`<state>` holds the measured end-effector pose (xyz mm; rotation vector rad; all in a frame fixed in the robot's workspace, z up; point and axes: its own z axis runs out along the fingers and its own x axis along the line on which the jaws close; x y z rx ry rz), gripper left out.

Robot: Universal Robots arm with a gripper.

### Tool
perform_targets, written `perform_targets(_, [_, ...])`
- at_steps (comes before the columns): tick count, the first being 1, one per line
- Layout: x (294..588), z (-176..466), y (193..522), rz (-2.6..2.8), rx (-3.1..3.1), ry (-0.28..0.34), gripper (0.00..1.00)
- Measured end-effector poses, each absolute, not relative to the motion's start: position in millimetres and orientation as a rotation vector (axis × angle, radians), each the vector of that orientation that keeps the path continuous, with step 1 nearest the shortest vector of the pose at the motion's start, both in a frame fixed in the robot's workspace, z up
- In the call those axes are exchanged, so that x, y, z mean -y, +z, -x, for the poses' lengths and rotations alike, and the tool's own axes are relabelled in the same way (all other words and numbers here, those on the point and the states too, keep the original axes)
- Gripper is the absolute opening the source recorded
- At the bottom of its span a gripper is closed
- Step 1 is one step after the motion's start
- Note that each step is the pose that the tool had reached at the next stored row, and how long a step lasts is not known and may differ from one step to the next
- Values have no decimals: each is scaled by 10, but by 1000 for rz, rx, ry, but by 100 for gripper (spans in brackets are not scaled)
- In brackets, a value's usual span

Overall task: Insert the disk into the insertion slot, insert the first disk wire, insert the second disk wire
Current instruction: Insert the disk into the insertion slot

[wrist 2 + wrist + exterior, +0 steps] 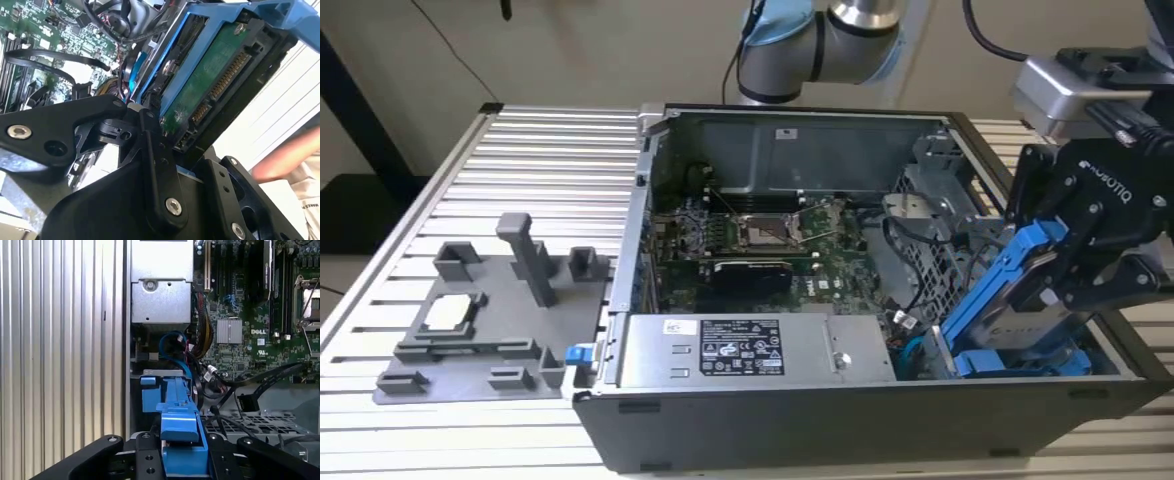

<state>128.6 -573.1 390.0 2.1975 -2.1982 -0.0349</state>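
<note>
The disk (pixel 1003 292), a drive in a bright blue carrier frame, hangs tilted over the open computer case's corner at the exterior view's right. My gripper (pixel 1083 272) is shut on its upper part. In the second wrist view the disk's green circuit board (pixel 210 85) and connectors face the camera, with the gripper (pixel 172 145) clamped on the frame. In the first wrist view the blue carrier (pixel 176 412) sits between the fingers (pixel 145 455), pointing at the insertion slot (pixel 161 374). A blue wire (pixel 172 340) and a black wire with a connector (pixel 247 402) lie loose beside the slot.
Another blue-ended carrier (pixel 1021 362) sits in the bay below the disk. The case holds a power supply (pixel 734 350) and a motherboard (pixel 747 230). A grey fixture (pixel 480 310) lies on the ribbed table at the exterior view's left. A person's hand (pixel 285 160) is close by.
</note>
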Motion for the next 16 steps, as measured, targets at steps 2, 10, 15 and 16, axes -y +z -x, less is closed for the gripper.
perform_targets(2, [5731, -1287, 3864, -2200, 2196, -35, 33])
perform_targets(10, [5731, -1291, 3735, -2205, 2190, -35, 33])
perform_targets(15, [5731, -1291, 3733, -2205, 2190, -35, 33])
perform_targets(16, [5731, -1291, 3733, -2205, 2190, -35, 33])
